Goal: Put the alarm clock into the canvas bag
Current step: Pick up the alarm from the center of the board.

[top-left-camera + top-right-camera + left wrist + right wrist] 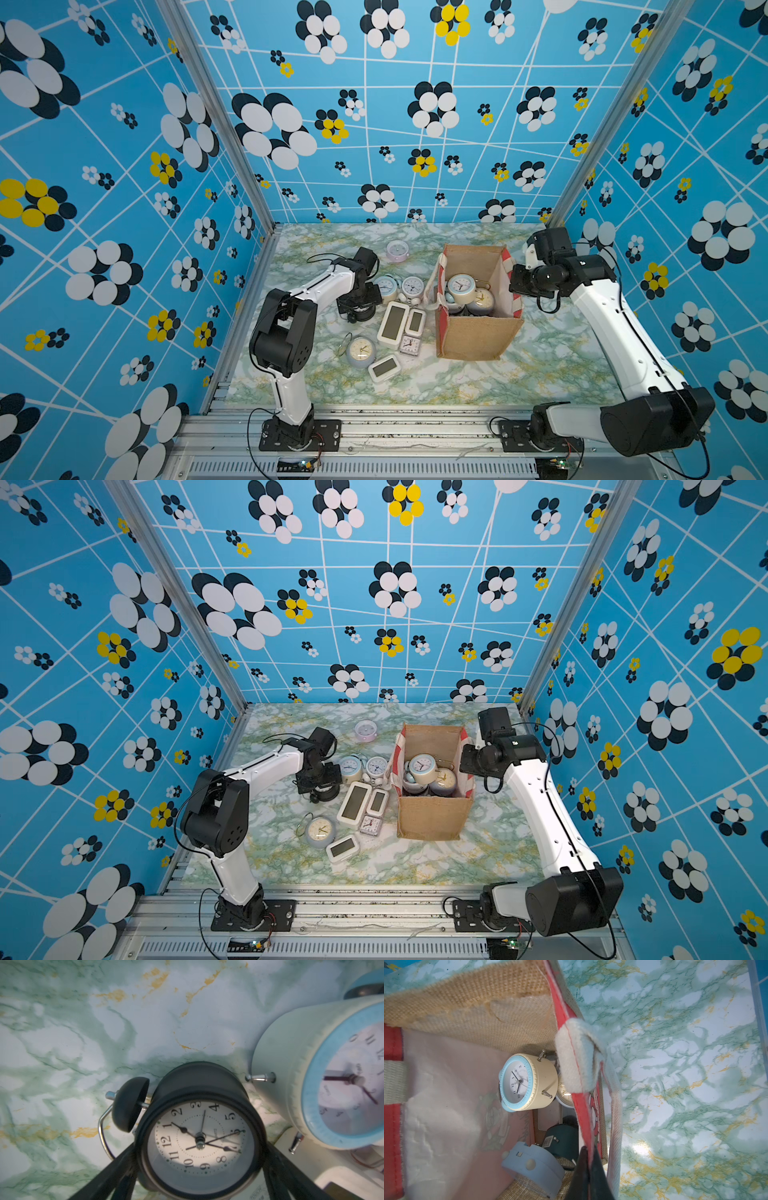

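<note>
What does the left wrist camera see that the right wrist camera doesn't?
Only left wrist: the left gripper around a black clock, with a pale clock beside it. Only right wrist: the right gripper pinching the red edge of the bag, and a cream clock inside. Both: the marbled table.

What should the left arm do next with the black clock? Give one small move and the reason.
Probably close the left end effector firmly on the black twin-bell alarm clock: its fingers flank the body on both sides, but a firm grip isn't evident. The right end effector pinches the canvas bag by its red side panel, so its mouth stands open.
</note>
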